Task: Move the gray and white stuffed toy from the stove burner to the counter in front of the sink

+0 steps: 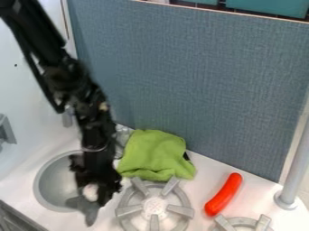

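White counter (204, 180) | gripper (91, 201) at sink (50, 182), small white lump (90, 192) there, seemingly not set down | pinched or loose, can't tell

Robot arm (96, 122): was black | upper segment (35, 28): was long, tubular | side strand (35, 72): was thin, black, cable or rod unclear | joints (67, 74): were blocky, with small pale glints | tan spot (104, 107): marked forearm | hand (91, 198): was black
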